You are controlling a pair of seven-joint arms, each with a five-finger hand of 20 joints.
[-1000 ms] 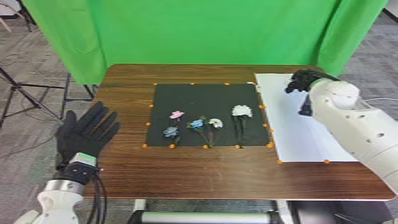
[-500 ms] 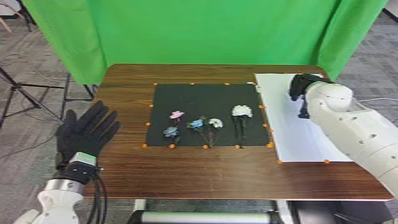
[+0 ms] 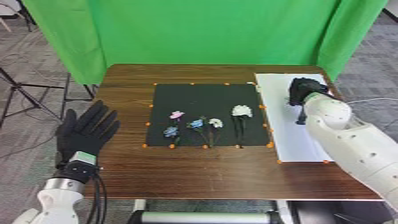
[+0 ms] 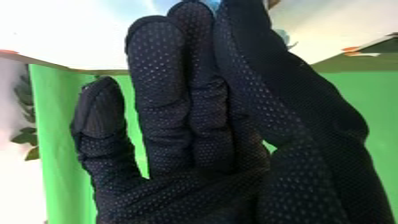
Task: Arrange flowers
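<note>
My right hand [image 3: 306, 89] is over the white sheet on the right side of the table. In the right wrist view, my right hand [image 4: 200, 115] has its fingers and thumb closed together on a pale blue flower [image 4: 283, 36], largely hidden behind them. On the black mat [image 3: 191, 95] lie a pink flower [image 3: 177, 114], a blue one [image 3: 171, 132] below it, another blue one [image 3: 196, 123], a small white one [image 3: 216, 122] and a larger white one [image 3: 242, 111], stems toward the near edge. My left hand [image 3: 84, 130] is open, palm flat, at the table's left edge.
The white sheet [image 3: 298, 142] lies just right of the black mat, with orange markers along the edges of both. Brown table surface [image 3: 195, 175] runs along the near side. A green curtain [image 3: 213, 35] hangs behind the table.
My right hand has shifted slightly and turned over the white sheet, its lower dark part now nearer the table's front. The left hand and the flowers on the mat have kept still.
</note>
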